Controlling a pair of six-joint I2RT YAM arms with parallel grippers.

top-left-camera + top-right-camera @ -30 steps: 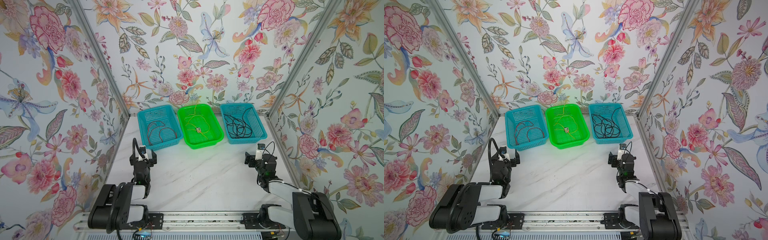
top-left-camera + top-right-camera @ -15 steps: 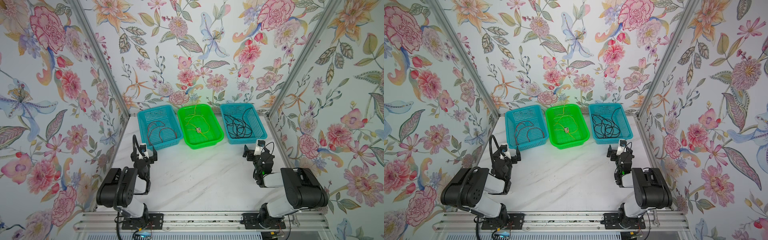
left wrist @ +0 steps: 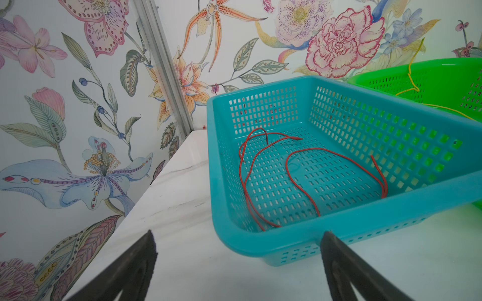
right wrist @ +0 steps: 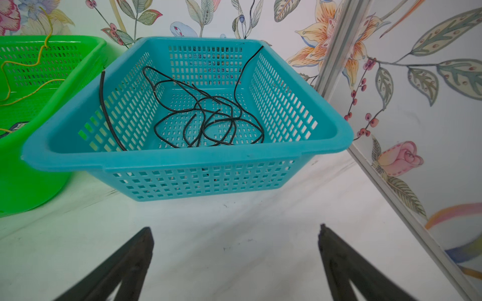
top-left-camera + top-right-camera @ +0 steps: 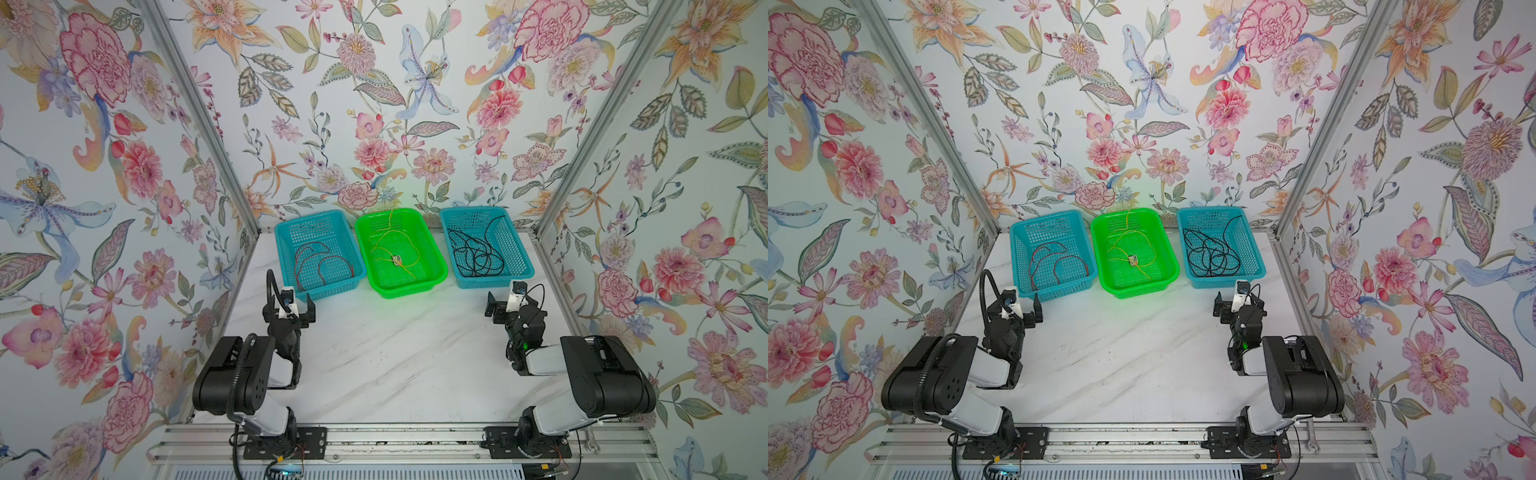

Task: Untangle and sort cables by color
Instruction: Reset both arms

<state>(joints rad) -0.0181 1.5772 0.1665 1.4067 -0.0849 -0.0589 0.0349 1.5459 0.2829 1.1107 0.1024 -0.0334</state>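
Left gripper [image 3: 238, 234] and right gripper [image 4: 234, 228] both spread wide, empty. Yellow cables [image 5: 395, 249] in green basket [image 5: 432, 272]; red cables [image 5: 318, 262] in teal basket [image 5: 286, 257] left of it, black cables [image 5: 476, 257] in blue basket [image 5: 519, 257] right of it.

Bright, even light, soft shadows, sharp focus, wide-angle bending at edges.

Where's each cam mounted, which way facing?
Top views: high at front, looking down toward back wall; left arm, right arm, left claw, right claw.
Left wrist: on left arm, facing red cables in a blue basket; open claw tips.
Right wrist: on right arm, facing black cables in another blue basket; open claw tips.
Shared: both wrists see green basket.
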